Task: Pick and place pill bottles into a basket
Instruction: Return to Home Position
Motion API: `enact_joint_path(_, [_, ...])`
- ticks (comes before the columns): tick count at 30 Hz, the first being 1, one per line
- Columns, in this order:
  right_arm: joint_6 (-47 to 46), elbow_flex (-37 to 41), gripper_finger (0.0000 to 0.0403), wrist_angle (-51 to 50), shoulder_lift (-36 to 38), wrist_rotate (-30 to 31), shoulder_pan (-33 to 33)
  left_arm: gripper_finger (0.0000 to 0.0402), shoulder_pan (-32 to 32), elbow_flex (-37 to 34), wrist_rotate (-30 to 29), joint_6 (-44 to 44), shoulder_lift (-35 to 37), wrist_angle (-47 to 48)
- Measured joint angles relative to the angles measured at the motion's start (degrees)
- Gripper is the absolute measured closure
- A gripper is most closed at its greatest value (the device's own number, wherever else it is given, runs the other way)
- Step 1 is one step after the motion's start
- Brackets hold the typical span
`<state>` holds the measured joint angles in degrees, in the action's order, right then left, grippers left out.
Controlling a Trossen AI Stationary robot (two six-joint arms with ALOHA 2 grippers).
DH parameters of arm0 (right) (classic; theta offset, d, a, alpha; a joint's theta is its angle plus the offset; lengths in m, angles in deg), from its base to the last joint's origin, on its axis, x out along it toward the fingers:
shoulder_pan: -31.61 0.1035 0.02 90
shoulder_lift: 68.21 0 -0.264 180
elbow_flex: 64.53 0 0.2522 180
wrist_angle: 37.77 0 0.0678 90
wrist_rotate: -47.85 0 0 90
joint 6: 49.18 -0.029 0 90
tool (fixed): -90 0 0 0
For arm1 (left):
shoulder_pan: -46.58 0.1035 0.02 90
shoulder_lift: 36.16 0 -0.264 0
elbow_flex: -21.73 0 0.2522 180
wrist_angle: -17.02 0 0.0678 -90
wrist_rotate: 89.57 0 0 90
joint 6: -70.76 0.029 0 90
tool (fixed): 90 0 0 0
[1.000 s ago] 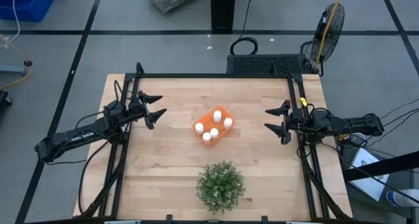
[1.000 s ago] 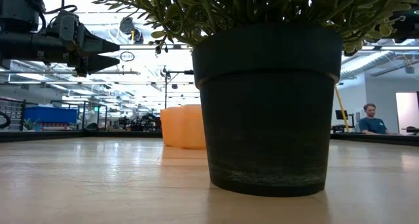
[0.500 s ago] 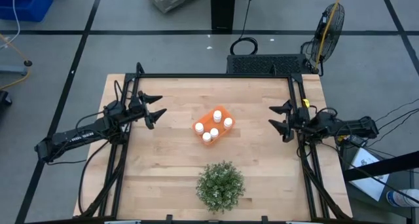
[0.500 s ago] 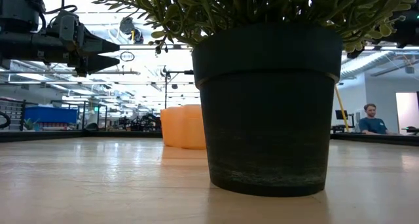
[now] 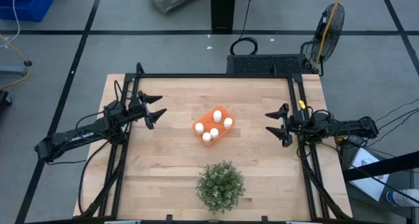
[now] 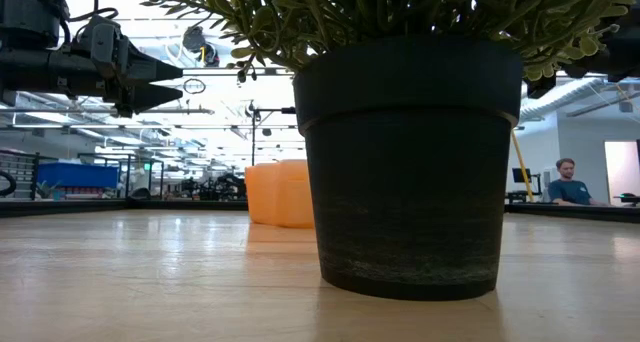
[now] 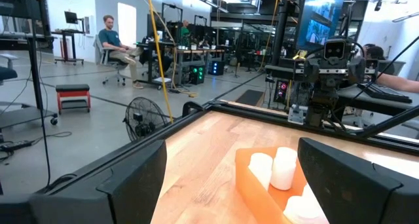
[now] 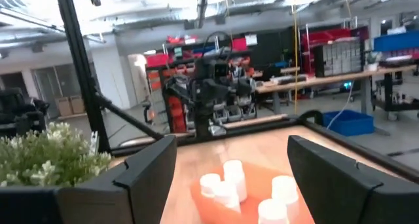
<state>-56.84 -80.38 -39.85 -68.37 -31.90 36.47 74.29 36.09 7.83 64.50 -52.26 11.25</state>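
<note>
The orange basket (image 5: 213,125) stands on the table's middle and holds several white pill bottles (image 5: 213,131); it also shows in the low view (image 6: 278,193), the left wrist view (image 7: 262,181) and the right wrist view (image 8: 245,185). My left gripper (image 5: 157,111) is open and empty above the table, left of the basket. My right gripper (image 5: 275,126) is open and empty above the table, right of the basket.
A green bushy plant (image 5: 220,186) in a dark pot (image 6: 410,162) stands near the table's near edge, below the basket. Black frame rails run along the table's left, right and far edges. People sit in the room beyond the table.
My right gripper has drawn back toward the table's right edge, then come a little way back toward the basket, staying open. My left gripper has kept still. The basket and bottles have not moved.
</note>
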Motion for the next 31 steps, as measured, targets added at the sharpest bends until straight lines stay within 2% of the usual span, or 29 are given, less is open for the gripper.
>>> enact_joint_path(7, [-0.6,0.1,0.0122,-2.4,0.0,-3.1,0.0,0.0053,0.0,0.0,0.0,0.0,0.0,0.0])
enact_joint_path(31, [-2.1,0.1,0.0122,-3.4,-0.1,-2.8,0.0,0.0053,0.0,0.0,0.0,0.0,0.0,0.0])
